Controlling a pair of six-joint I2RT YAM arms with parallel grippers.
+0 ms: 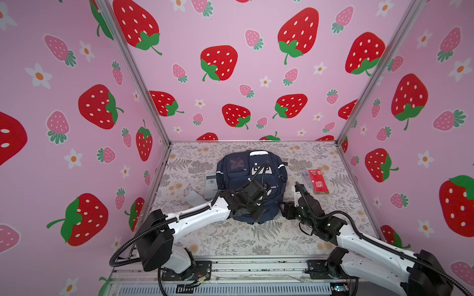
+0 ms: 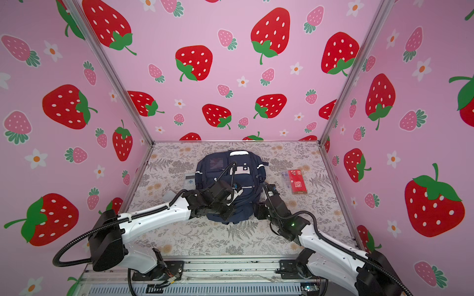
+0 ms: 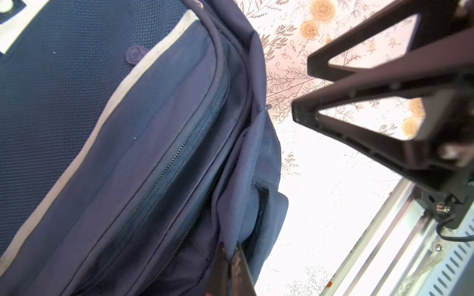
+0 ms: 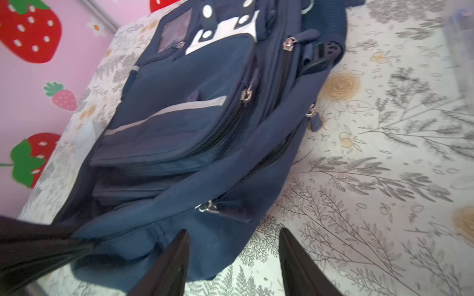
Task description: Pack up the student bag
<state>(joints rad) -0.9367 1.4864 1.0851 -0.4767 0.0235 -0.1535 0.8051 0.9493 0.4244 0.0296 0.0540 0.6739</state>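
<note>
The student bag [image 1: 230,179] is laid flat on the floral table [image 1: 230,238], with a grey calculator [image 1: 210,185] tucked at its 9 o'clock side. A fold of its fabric near 6 o'clock is pinched between the closed fingers of the left gripper [image 3: 230,249]. At its 4 o'clock edge the right gripper [image 4: 234,238] is held with fingers spread, gripping nothing, and a red pack [image 1: 318,180] is seen at 3 o'clock.

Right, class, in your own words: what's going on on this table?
Two robot arms work on a navy student bag lying on the flowered table. The left claw is shut, pinching a fold of the bag's fabric. The right claw stands open at the bag's edge, holding nothing. A calculator and a red packet lie outside the bag, not yet packed.
</note>
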